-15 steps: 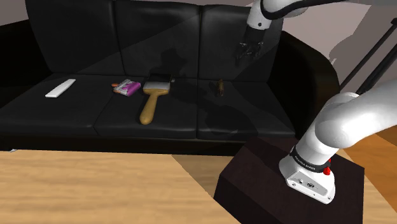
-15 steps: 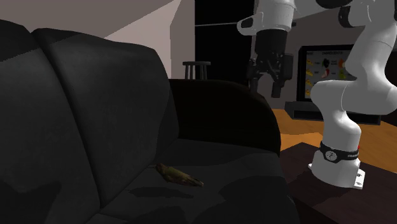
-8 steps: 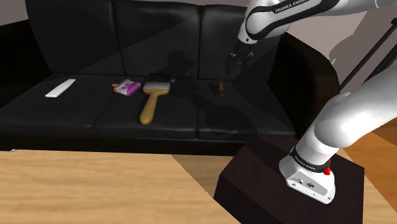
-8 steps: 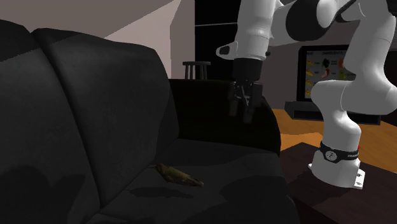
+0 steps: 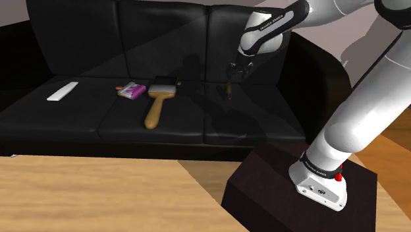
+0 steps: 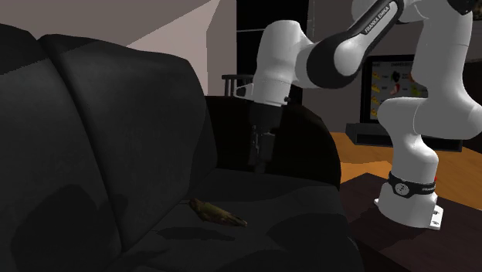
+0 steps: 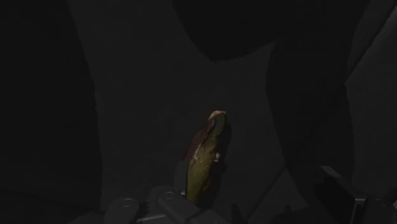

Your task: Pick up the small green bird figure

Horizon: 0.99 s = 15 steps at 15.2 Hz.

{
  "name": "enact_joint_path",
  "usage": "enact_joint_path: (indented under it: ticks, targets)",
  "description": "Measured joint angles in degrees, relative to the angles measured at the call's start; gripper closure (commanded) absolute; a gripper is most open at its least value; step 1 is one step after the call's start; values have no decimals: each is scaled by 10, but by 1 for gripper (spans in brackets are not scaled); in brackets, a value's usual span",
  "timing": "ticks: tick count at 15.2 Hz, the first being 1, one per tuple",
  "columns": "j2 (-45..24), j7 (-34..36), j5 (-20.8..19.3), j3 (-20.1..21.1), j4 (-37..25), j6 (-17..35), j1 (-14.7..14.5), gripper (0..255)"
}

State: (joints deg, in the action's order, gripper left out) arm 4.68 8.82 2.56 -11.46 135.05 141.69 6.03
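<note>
Bird figure [image 7: 205, 156]: small, green, lying on the black sofa [image 5: 79, 112] seat — the shoulder view's right cushion.
Gripper [image 5: 234, 72]: fingers apart — hovers just above the bird figure, holding nothing.

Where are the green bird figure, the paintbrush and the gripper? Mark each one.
green bird figure [image 6: 218, 212]: second exterior view, middle of its body.
paintbrush [image 5: 155, 111]: shoulder view, middle of its tan handle.
gripper [image 6: 262, 165]: second exterior view, between its fingertips.
</note>
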Motion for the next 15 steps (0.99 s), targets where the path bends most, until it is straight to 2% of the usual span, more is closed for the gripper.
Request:
enact_joint_path:
  ticks: [6,10,15]
  targets:
    - [-132,-8,56,-7,-71,79,11,0]
    - [-213,-21,98,-4,-125,118,31,0]
    - [-260,-35,122,7,-147,147,45,0]
